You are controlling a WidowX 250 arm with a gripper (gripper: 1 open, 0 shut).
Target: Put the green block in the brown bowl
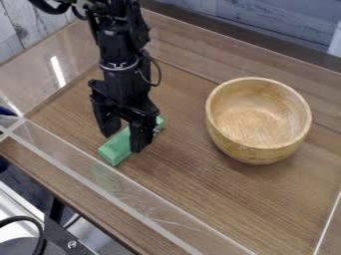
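Note:
The green block (118,149) lies flat on the wooden table, left of centre, its long axis running from near left to far right. My gripper (122,137) hangs straight down over it, open, with one dark finger on each side of the block's middle and the fingertips low near the table. Part of the block is hidden behind the fingers. The brown bowl (260,121) stands upright to the right, holding nothing, about a bowl's width away from the gripper.
A clear plastic wall (80,164) rims the table along the near left edge and runs round the other sides. Bare wood table (200,189) lies between the block and the bowl and in front of both.

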